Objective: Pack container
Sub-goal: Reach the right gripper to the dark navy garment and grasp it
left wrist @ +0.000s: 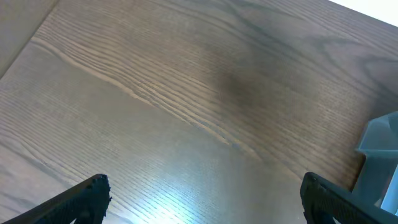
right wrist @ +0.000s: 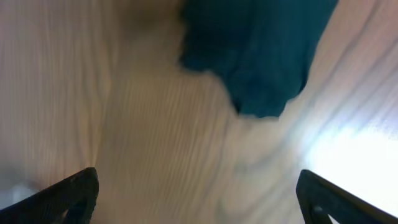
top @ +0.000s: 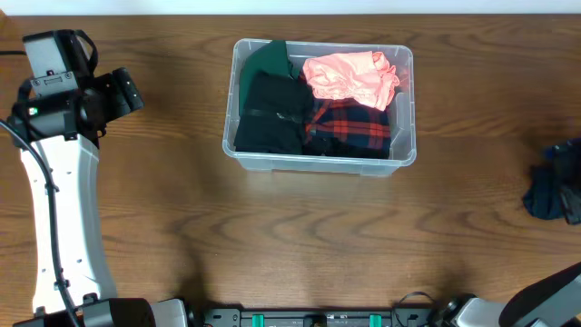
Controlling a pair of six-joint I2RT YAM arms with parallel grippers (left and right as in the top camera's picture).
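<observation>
The clear plastic container (top: 320, 162) stands at the table's middle back. It holds a pink garment (top: 349, 77), a red-and-black plaid one (top: 356, 123), a black one (top: 270, 113) and a dark green one (top: 270, 59). Its corner shows at the right edge of the left wrist view (left wrist: 379, 158). A dark blue cloth (top: 548, 195) lies on the table at the far right; it also shows in the right wrist view (right wrist: 255, 53). My left gripper (left wrist: 202, 199) is open and empty over bare wood, left of the container. My right gripper (right wrist: 199, 196) is open and empty, just short of the blue cloth.
The white left arm (top: 59, 209) stands along the left side of the wooden table (top: 300, 245). The right arm's dark body (top: 567, 168) sits at the right edge beside the blue cloth.
</observation>
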